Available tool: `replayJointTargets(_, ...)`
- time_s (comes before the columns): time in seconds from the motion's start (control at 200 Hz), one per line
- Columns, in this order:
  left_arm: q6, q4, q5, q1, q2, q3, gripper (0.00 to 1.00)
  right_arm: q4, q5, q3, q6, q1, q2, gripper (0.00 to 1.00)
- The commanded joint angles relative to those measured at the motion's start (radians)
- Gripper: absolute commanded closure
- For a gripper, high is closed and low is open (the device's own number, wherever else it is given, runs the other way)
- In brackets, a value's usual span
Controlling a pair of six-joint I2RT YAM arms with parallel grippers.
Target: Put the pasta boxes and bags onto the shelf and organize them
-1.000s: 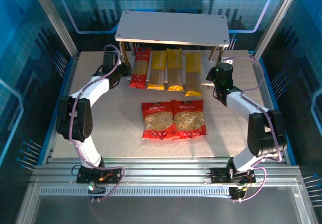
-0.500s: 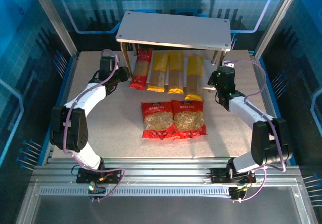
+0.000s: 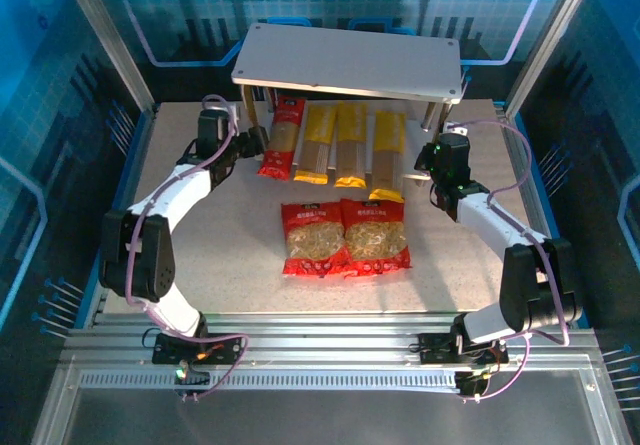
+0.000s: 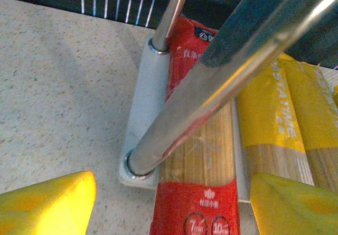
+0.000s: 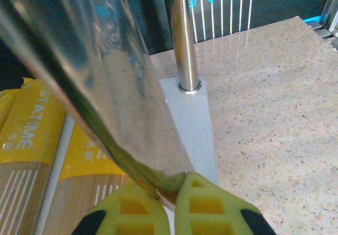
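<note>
The shelf (image 3: 350,60) stands at the back of the table, its top board slightly skewed. On its lower board (image 4: 141,108) lie the pasta boxes side by side: one red (image 3: 283,137) (image 4: 203,193) and three yellow (image 3: 348,143) (image 5: 31,140). Two red bags (image 3: 345,235) lie flat in front of them. My left gripper (image 3: 250,145) (image 4: 171,208) is open, its yellow fingers (image 4: 47,206) wide on either side of the shelf's front left leg (image 4: 211,82) without touching it. My right gripper (image 3: 425,160) (image 5: 171,203) is shut and empty, its tips against the front right leg (image 5: 105,87).
Another shelf leg (image 5: 185,39) stands upright on the lower board's right end (image 5: 193,124). Speckled tabletop (image 3: 230,255) stretches to both sides and in front of the bags. Blue enclosure walls and a metal frame (image 3: 100,35) ring the table.
My left gripper has opened and let go of the front left leg. The shelf has shifted and turned a little. My right gripper, still shut against its leg, has moved slightly toward my base.
</note>
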State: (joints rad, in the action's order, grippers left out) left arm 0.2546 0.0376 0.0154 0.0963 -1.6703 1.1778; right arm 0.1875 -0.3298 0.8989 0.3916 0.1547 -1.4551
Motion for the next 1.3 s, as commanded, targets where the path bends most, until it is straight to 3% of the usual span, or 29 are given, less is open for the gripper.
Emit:
replayJointTargets(0.0,-0.021,0.073,0.024,0.006,-0.05,0.054,0.22,0.015,-0.02,0.011,0.066,-0.04,0.027,1.0)
replayJointTargets(0.18,-0.018,0.188,0.019,0.008,-0.108,0.061,0.26,0.007,-0.014,0.023,0.07,-0.04,0.022,1.0)
replayJointTargets(0.22,-0.013,0.204,0.022,0.008,-0.116,0.06,0.35,0.003,-0.014,0.024,0.07,-0.039,0.022,1.0)
replayJointTargets(0.29,-0.005,0.208,0.031,0.01,-0.126,0.063,0.66,0.0,-0.014,0.026,0.069,-0.038,0.027,1.0)
replayJointTargets(0.355,-0.006,0.208,0.044,0.011,-0.131,0.063,0.78,-0.002,-0.015,0.026,0.066,-0.039,0.032,1.0)
replayJointTargets(0.46,-0.015,0.207,0.051,0.013,-0.128,0.053,0.83,-0.007,-0.015,0.029,0.06,-0.038,0.036,1.0)
replayJointTargets(0.505,-0.02,0.205,0.045,0.013,-0.125,0.047,1.0,-0.009,-0.014,0.03,0.059,-0.038,0.036,1.0)
replayJointTargets(1.296,-0.023,0.124,-0.015,0.033,0.23,-0.243,1.0,-0.052,0.0,0.006,0.059,-0.04,0.075,1.0)
